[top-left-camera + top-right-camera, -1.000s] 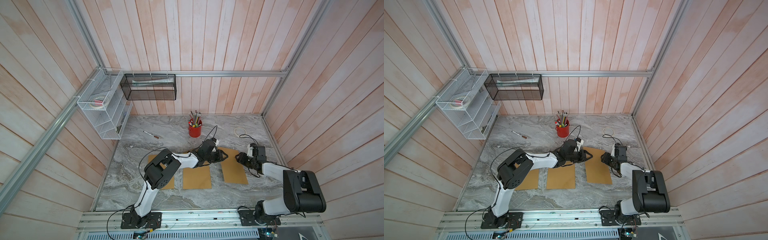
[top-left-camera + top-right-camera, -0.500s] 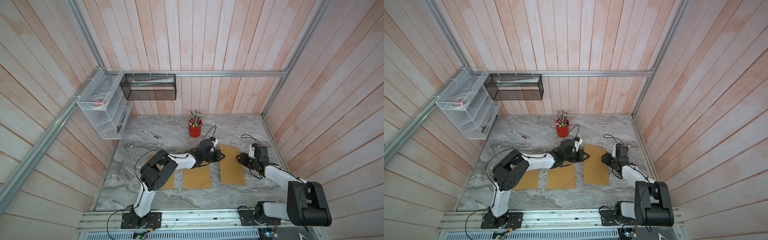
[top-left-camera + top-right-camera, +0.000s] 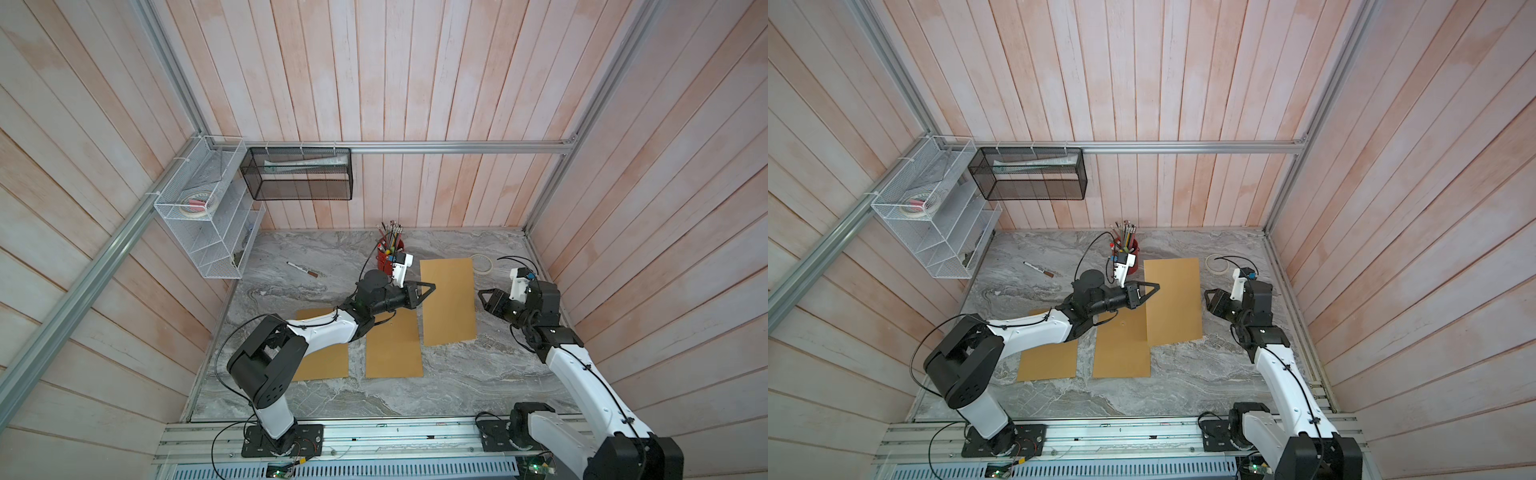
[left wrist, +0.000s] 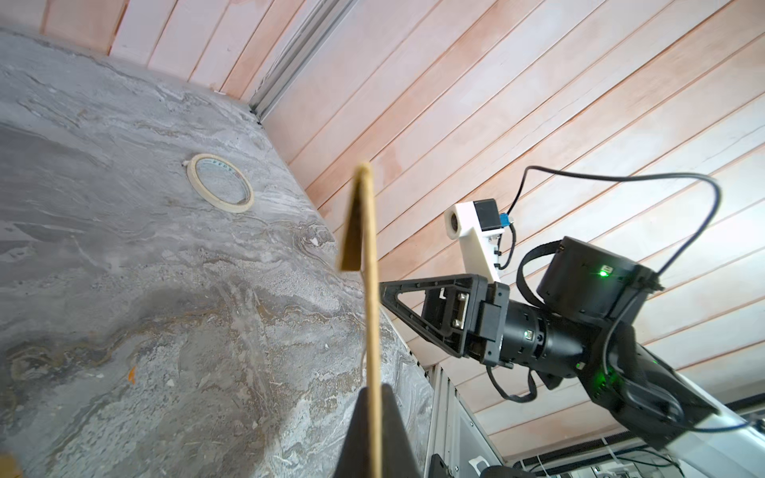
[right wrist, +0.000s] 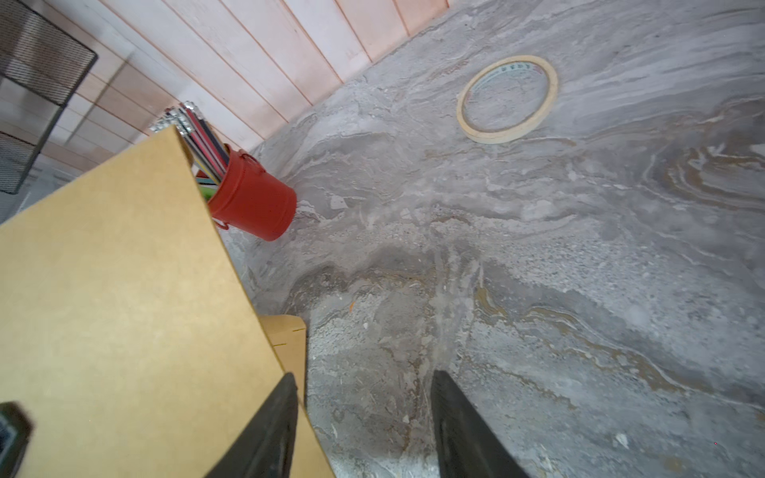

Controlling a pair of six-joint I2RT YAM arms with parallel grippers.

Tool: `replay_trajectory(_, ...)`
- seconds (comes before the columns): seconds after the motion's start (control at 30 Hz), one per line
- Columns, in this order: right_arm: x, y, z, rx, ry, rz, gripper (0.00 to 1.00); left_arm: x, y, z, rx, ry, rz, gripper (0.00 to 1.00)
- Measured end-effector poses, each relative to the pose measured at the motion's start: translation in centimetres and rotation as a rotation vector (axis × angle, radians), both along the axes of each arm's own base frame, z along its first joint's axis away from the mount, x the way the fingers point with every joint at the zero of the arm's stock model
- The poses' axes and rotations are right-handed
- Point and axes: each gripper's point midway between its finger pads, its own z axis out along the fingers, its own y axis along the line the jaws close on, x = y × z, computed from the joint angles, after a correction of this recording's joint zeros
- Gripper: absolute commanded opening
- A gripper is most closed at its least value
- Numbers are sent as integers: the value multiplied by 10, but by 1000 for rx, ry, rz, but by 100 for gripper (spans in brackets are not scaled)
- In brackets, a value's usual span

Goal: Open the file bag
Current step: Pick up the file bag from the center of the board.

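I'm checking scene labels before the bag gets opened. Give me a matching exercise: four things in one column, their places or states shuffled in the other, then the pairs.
Things
1. left gripper
2. right gripper
3. tape
4. marker

Places or states
A. lying between rack and cup
B. open, empty
C. shut on the file bag, which is lifted on edge
D. lying flat, beyond the right gripper

Pairs: 1-C, 2-B, 3-D, 4-A
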Motion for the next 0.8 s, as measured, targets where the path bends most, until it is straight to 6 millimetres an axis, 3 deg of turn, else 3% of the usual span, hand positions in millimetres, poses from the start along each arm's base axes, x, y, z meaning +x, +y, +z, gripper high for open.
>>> replay_trajectory(0.33,-12,49,26,115,-85,258,54,-12,45,39,-79,-95,15,0)
replay_trajectory(0.53,-13,67,34,129,-114,331,54,-7,65,37,-95,-87,41,0)
replay_trajectory(0.8,-16,74,40,132,-135,354,54,-5,76,31,-115,-63,58,0)
